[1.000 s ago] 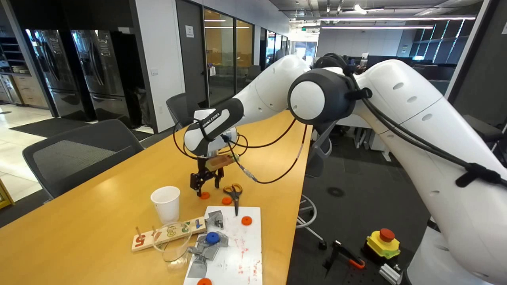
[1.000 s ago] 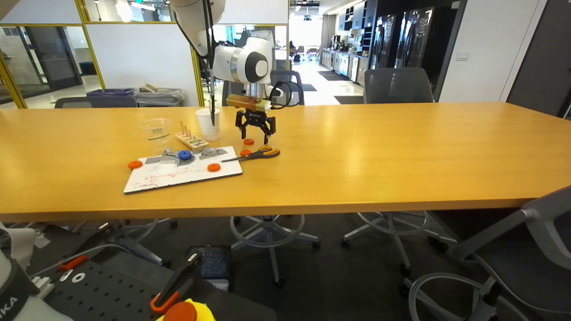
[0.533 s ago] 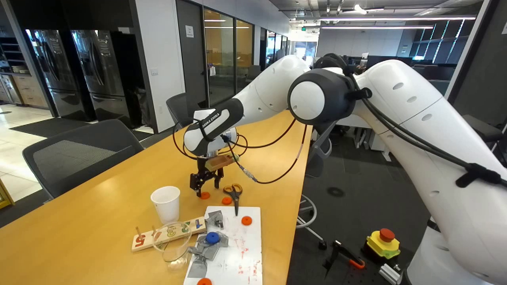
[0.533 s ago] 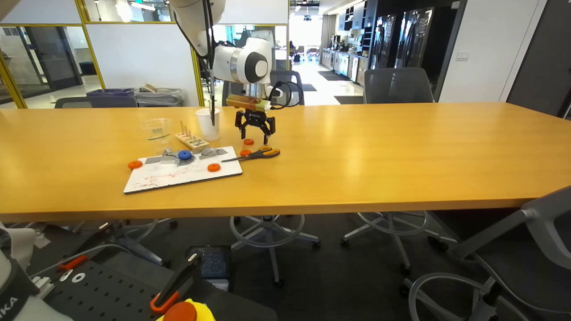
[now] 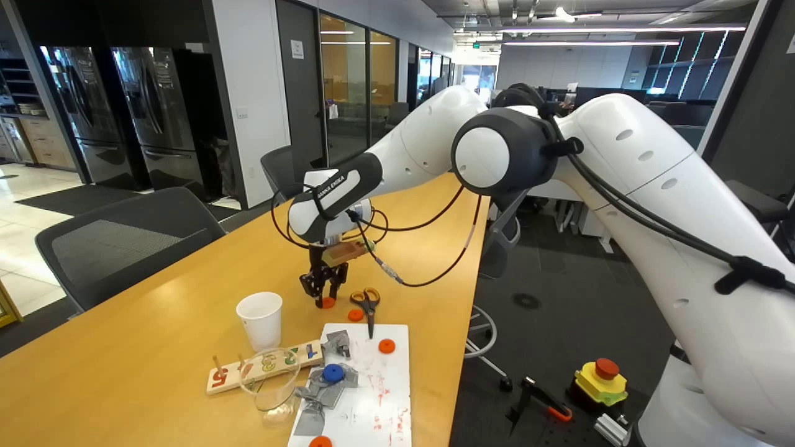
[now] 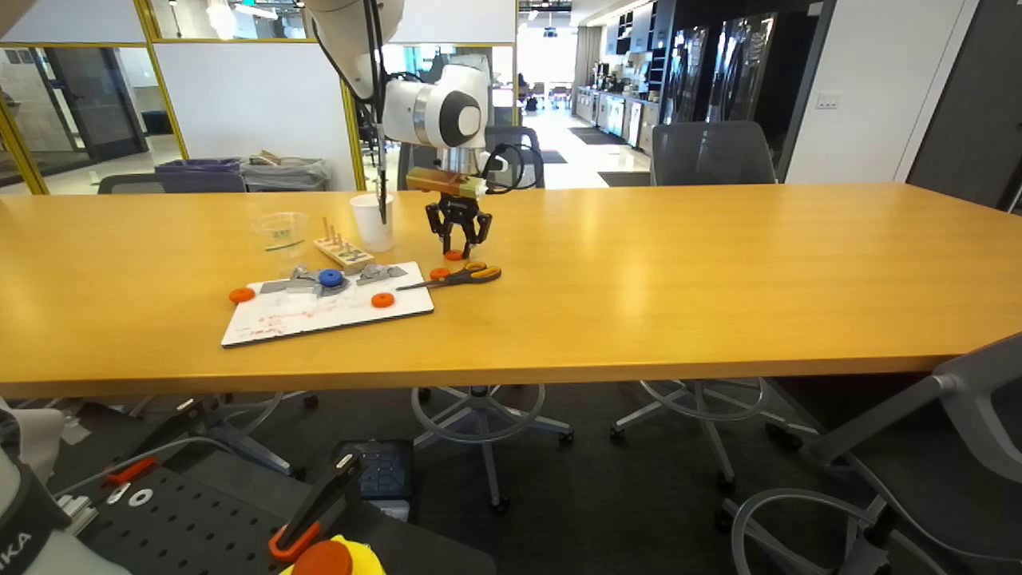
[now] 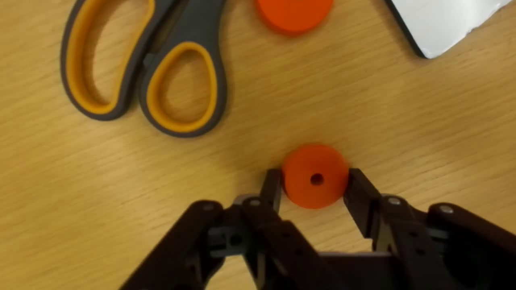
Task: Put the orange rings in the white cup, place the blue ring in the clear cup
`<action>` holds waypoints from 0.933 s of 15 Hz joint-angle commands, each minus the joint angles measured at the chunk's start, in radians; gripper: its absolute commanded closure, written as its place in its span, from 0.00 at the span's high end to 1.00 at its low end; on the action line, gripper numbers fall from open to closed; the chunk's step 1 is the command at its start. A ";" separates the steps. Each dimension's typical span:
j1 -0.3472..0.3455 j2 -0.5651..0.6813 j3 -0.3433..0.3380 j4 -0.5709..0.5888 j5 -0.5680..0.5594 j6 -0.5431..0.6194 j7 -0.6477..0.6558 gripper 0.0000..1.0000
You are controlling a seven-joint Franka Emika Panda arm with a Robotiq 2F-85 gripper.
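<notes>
Small round orange-red ring (image 7: 315, 176), dark hole at its centre, is pinched between both fingertips of the black two-finger gripper (image 6: 456, 252), below and right of centre in the wrist view; contact is made on opposite sides of the rim. Ring seems to be borne by the pale wooden table (image 6: 639, 271); whether any lift is begun can't be told.

Judged light, stiff, hard to damage; wood or plastic can't be told. Side is curved and looks smooth, so it may be squirted out or swivelled if caught off-centre. Best taken as it is here: across the full width, pads square to the side; a modest squeeze should be enough.

Opaque white tapered cup (image 5: 259, 320) is placed left of centre, lower half of the frame, in an exterior view; judged light and easily tipped if knocked. Its bottom is hidden by its wall, so contents can't be checked. Clear plastic cup (image 6: 279, 239) is barely made out against the tabletop, left part of the frame. Second flat orange-red ring (image 7: 294, 12) is cut off by the top edge of the wrist view, as are the grey scissors with orange-lined handles (image 6: 459, 277). Small blue ring (image 5: 333, 373) isn't caught in the wrist view; what the crumpled grey strips (image 5: 349, 377) beneath it are can't be told.
</notes>
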 commanded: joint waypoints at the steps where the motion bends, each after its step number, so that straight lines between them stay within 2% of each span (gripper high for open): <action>1: -0.001 -0.004 0.006 0.014 -0.001 -0.013 -0.003 0.19; 7: 0.065 -0.089 -0.038 -0.066 -0.035 0.078 0.117 0.17; 14: 0.186 -0.263 -0.085 -0.204 -0.135 0.180 0.302 0.17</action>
